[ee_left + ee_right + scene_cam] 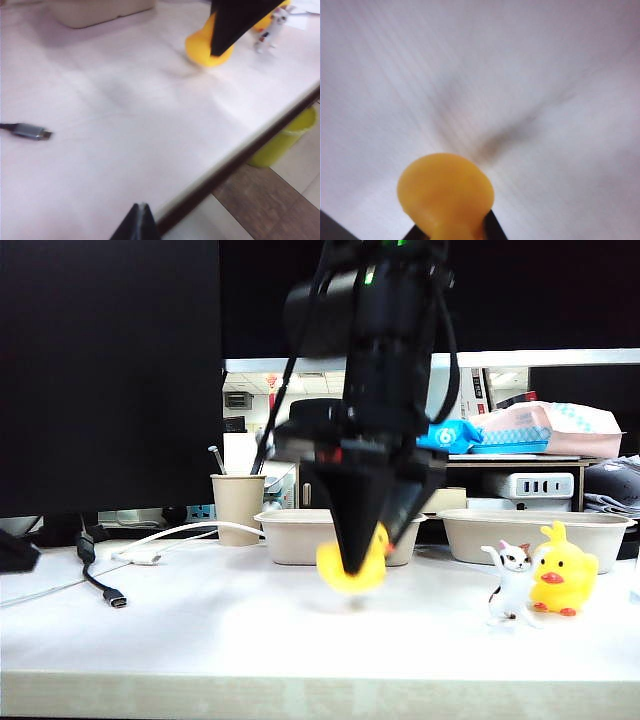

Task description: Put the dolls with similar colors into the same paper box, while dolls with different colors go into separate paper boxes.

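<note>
Yellow duck [352,566] hangs clamped in the right pincer [355,558] above the table [200,640]; left pincer's [136,222] shut and empty.

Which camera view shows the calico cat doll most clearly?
The exterior view: the calico cat doll stands whole, arms raised, beside a yellow duck. The left wrist view shows it small and blurred at the far edge. The right wrist view does not show it.

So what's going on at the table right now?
The right gripper is shut on a yellow duck, holding it just above the table in front of the two paper boxes. The second duck and the calico cat stand unsorted at the right. Only a fingertip of the left gripper shows.
</note>
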You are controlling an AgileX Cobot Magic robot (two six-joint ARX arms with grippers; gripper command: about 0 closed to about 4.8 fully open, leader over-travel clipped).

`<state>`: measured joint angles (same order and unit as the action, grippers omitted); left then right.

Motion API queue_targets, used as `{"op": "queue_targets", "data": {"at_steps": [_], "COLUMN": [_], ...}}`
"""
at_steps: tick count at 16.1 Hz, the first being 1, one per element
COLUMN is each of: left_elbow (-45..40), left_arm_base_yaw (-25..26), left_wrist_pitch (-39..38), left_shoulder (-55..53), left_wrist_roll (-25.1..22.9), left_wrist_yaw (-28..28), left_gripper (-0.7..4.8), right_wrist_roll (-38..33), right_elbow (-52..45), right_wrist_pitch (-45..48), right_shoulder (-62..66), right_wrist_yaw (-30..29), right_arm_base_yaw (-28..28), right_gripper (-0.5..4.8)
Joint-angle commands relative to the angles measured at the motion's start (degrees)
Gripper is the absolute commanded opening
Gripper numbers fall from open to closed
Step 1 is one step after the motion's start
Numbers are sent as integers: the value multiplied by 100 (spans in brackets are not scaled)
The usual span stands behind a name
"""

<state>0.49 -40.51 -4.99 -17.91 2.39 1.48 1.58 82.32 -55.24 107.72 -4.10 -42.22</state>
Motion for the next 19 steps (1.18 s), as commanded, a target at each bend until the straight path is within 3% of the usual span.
{"op": "queue_targets", "data": {"at_steps": [1, 10, 15, 19], "left_elbow": [7, 4, 7, 7], "left_arm_base_yaw": [326, 1991, 2068, 2061], "left_wrist_pitch": [79, 79, 81, 79], "left_shoulder": [177, 1209, 1534, 1543], "left_wrist_roll": [-7, -7, -7, -7], "left_wrist_yaw": [4, 2, -15, -15], "left_gripper": [-5, -5, -5, -5], "right_wrist_roll": [22, 46, 66, 146], "right_elbow": [146, 1281, 1604, 2500], "right_wrist_pitch": [2, 870, 1204, 1145], "right_shoulder": [-98, -11, 396, 1226], "right_wrist_yaw": [11, 26, -9, -11], "right_arm_base_yaw": [26, 391, 820, 841], "right_gripper": [111, 111, 112, 113]}}
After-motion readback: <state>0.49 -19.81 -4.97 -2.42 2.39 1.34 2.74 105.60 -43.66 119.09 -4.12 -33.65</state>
